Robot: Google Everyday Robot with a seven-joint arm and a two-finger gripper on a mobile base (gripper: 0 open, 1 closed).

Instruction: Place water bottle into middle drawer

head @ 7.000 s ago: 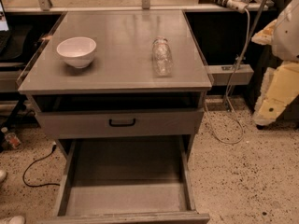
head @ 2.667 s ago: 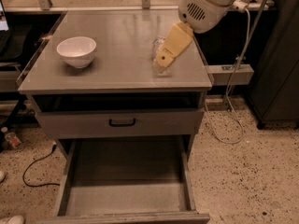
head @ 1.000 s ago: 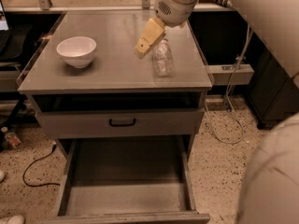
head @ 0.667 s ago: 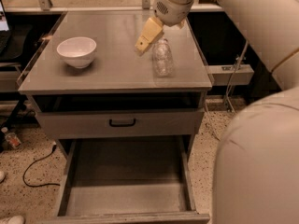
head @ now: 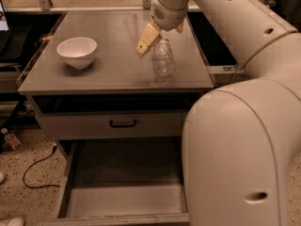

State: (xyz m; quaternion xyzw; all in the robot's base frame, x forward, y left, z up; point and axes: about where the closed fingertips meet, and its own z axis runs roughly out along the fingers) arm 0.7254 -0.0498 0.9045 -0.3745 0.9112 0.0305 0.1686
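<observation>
1. 1 black cable on the speckled floor, far left.
2. 1 white bowl, upright on the left part of the grey desk, well apart from the bottle.
3. 1 grey drawer front w/ 1 black handle, shut, just under the desk top.
4. 1 middle drawer below that, pulled out toward the camera.
5. 1 claw over the desk's right half, at the bottle's far end. Its 2 tan fingers are spread wide, one on each side of the bottle's neck, not clamped on it.
6. 1 water bottle, clear, lying on the desk right of centre, lengthwise front-to-back.
7. 1 cream robot arm fills the right side.
</observation>
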